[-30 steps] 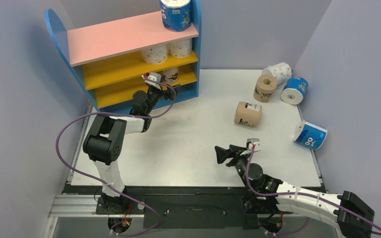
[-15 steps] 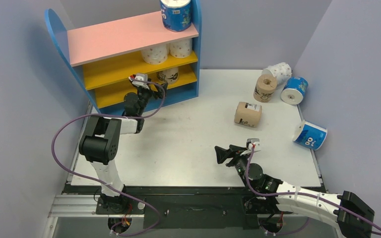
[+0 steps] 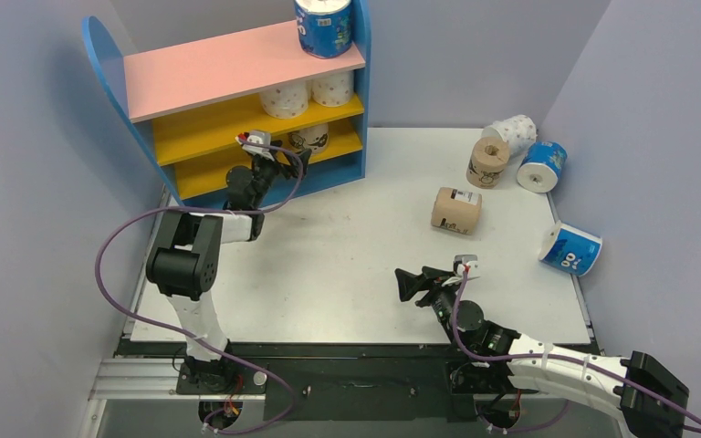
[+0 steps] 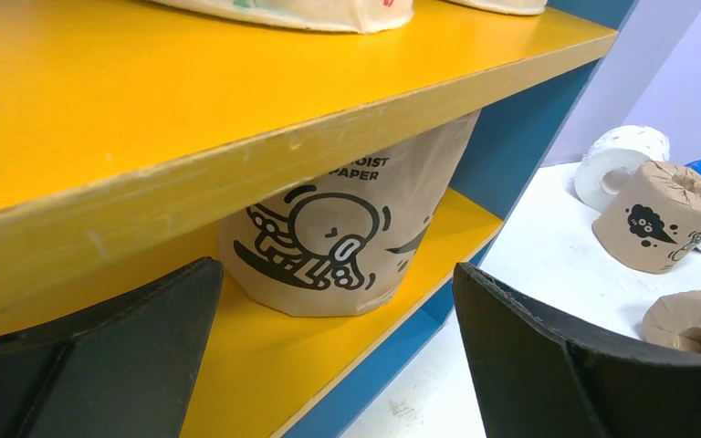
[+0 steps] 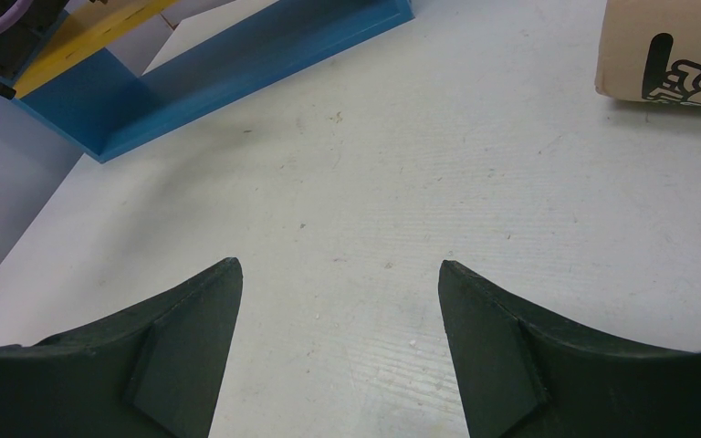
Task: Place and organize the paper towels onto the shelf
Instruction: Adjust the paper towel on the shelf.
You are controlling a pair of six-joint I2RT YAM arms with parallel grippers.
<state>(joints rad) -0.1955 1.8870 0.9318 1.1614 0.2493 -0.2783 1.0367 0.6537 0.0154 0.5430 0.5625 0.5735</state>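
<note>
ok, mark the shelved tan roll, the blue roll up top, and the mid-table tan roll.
shelved tan roll [image 4: 338, 239], left wrist view, printed side.
blue roll up top [image 3: 324, 29], top external view, wrapper side.
mid-table tan roll [image 3: 456, 210], top external view, upper side.

Three blue-and-white rolls [image 3: 324, 26] [image 3: 541, 165] [image 3: 570, 248]; three white dotted rolls [image 3: 284, 99] [image 3: 332, 88] [image 3: 514, 132]; three tan printed rolls [image 3: 308, 139] [image 3: 486, 161] [image 3: 456, 210]; one shelf [image 3: 210, 71].

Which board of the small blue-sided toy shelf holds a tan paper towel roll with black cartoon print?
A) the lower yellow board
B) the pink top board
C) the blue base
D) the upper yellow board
A: the tan cartoon-print roll stands upright on the lower yellow board, tucked under the upper yellow board.
</note>
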